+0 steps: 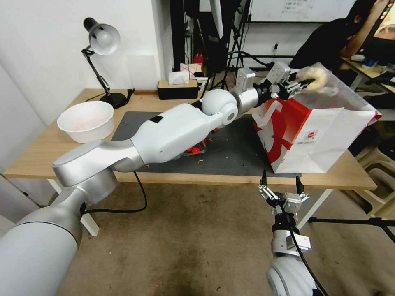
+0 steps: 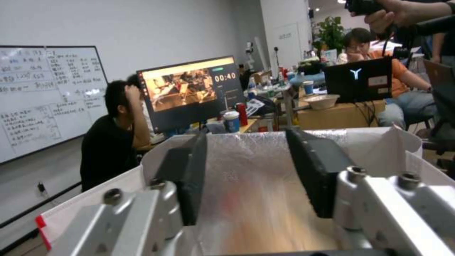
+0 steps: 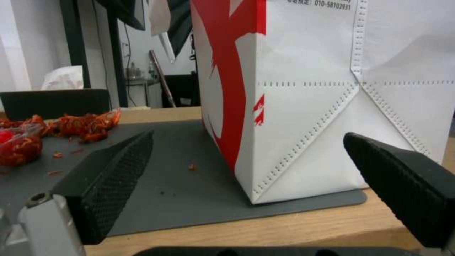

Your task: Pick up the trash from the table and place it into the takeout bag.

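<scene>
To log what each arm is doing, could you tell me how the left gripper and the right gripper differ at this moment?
The left gripper is raised over the takeout bag's open top; the right gripper sits low, off the table's front edge, facing the bag's base. A beige wad is at the left gripper's tip; the right gripper's gap is empty. Both have their fingers apart.

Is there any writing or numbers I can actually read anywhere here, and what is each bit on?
"00:40": on the dark monitor in the room behind, as a timer.
"010-58103931": printed along the top of the takeout bag side; the characters before it are cut off.
Whiteboard: rows of handwriting, too blurred to read.
Small red logo on the bag, with lines of print beneath: too small to read.
</scene>
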Robot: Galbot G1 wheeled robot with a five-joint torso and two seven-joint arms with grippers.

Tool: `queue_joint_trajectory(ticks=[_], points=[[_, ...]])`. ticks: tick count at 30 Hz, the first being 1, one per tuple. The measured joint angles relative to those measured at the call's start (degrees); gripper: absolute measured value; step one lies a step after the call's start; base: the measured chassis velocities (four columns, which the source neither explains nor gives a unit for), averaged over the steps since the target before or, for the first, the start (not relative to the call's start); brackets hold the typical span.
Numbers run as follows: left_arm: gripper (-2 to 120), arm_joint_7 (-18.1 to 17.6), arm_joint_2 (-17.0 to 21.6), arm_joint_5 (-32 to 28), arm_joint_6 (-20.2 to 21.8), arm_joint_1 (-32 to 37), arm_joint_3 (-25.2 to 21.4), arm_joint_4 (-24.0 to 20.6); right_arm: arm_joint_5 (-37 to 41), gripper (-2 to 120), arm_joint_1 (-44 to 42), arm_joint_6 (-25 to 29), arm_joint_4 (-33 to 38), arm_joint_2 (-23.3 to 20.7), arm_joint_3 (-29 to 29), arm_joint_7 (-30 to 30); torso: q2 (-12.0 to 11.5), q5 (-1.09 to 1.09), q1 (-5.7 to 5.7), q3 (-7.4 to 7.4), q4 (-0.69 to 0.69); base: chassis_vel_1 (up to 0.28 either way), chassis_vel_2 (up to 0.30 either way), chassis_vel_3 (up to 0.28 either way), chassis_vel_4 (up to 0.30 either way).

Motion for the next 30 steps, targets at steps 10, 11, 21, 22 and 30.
queue_joint_trajectory(ticks=[10,11,21,22,30], points=[[93,-0.8,1.8,-0.1,0.0,0.1,-2.4,-1.1,0.0,100,0.0,-0.1,0.5,-0.1,0.1,0.1,0.0,0.0,0.0,0.0,-0.02,0.0,0.0,0.0,0.0],[97,-0.9,2.6,-0.1,0.0,0.2,-2.9,-1.4,0.1,100,0.0,-0.1,0.6,-0.2,0.1,0.1,0.0,0.0,0.0,0.0,-0.02,0.0,0.0,0.0,0.0],[100,-2.2,15.9,-0.1,0.4,6.7,-8.9,-8.2,0.1,100,-0.1,-0.6,1.2,-0.3,0.0,0.0,0.0,-0.03,0.0,0.0,0.01,0.0,0.0,0.0,0.0],[100,-2.4,17.5,0.1,0.4,8.1,-9.8,-9.4,0.0,100,-0.1,-0.7,1.3,-0.2,-0.1,-0.1,0.0,-0.03,0.0,0.0,0.02,0.0,0.0,0.0,0.0],[100,-4.0,23.4,2.3,0.7,16.7,-16.0,-13.9,0.0,100,-0.2,-0.8,1.5,-0.2,-0.1,-0.1,0.0,-0.02,0.0,0.0,-0.01,0.0,0.0,0.0,0.0]])
